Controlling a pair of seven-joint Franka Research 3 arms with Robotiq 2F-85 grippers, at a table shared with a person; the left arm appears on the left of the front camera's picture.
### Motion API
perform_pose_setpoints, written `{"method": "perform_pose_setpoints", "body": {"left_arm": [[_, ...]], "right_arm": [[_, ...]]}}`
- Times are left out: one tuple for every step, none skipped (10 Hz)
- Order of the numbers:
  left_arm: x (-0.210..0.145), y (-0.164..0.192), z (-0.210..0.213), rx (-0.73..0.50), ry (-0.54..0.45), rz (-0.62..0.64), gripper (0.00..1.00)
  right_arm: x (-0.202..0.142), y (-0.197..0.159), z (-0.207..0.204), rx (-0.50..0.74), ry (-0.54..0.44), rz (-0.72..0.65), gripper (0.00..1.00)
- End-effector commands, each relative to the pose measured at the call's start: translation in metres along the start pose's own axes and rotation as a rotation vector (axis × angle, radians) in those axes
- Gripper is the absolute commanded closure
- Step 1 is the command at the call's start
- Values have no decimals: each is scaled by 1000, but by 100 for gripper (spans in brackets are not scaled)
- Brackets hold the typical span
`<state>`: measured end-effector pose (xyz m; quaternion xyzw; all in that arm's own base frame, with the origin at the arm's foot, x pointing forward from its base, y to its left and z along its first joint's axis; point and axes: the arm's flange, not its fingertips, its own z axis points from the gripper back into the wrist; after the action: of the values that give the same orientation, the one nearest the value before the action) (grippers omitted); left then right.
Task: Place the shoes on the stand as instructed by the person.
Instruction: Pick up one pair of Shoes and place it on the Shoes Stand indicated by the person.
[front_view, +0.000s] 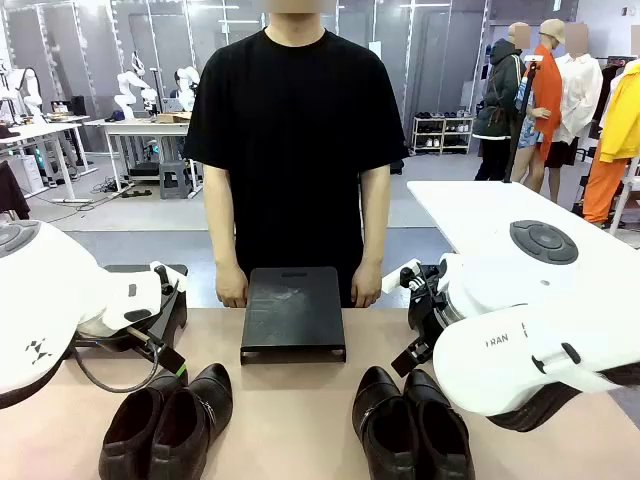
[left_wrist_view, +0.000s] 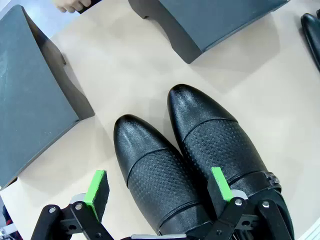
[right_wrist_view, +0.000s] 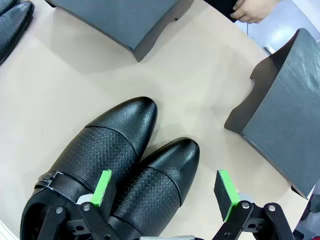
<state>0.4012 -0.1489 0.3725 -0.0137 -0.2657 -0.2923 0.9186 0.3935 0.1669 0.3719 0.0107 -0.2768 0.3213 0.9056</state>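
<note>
Two pairs of dark glossy shoes lie on the tan table near me, toes toward the person. The left pair looks brownish-black, the right pair black. My left gripper hangs open above the left pair, one shoe under the gap between its green pads. Over the right pair my right gripper is open too, holding nothing. A black stand sits at the table's far middle, in front of the person, whose hands rest at the far edge.
Two more black stands flank the middle one: one by the left arm, one by the right arm. The person's hand is near the table's far edge. My bulky white arms cover the table's left and right sides.
</note>
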Motion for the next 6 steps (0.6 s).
{"method": "perform_pose_setpoints", "body": {"left_arm": [[0,0,0,0,0,-1,0],[0,0,0,0,0,-1,0],[0,0,0,0,0,-1,0],[0,0,0,0,0,-1,0],[0,0,0,0,0,-1,0],[0,0,0,0,0,-1,0]], "right_arm": [[0,0,0,0,0,0,0],[0,0,0,0,0,0,0],[0,0,0,0,0,0,0],[0,0,0,0,0,0,0],[0,0,0,0,0,0,0],[0,0,0,0,0,0,0]]}}
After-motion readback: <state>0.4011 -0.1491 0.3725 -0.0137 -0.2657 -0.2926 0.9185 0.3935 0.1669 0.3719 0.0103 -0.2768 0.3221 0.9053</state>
